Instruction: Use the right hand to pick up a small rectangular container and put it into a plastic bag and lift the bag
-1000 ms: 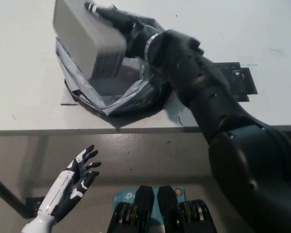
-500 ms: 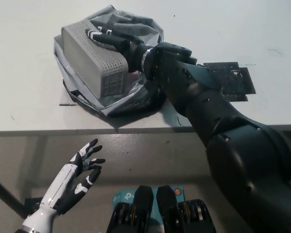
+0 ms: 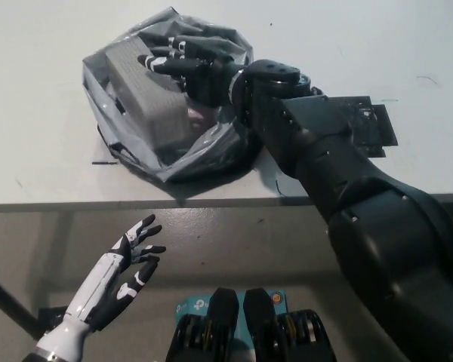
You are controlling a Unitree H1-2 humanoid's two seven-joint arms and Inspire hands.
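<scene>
The grey small rectangular container (image 3: 146, 98) lies tilted inside the translucent grey plastic bag (image 3: 208, 148) on the white table (image 3: 38, 143). My black right hand (image 3: 195, 66) reaches into the bag's mouth from the right. Its fingers (image 3: 166, 60) lie over the container's top right edge and have let go of it. The palm side is hidden, and the thumb lies in plain view over the container's top. My white left hand (image 3: 124, 273) rests open below the table's front edge at the lower left, holding nothing.
A black patch (image 3: 368, 124) is stuck on the table right of the bag, partly under my right forearm. The table's front edge (image 3: 136, 204) runs across the middle of the picture. A grey floor lies below it.
My right hand has lowered the container from above the bag down into it. The bag's film now wraps around the container. The left hand has barely shifted.
</scene>
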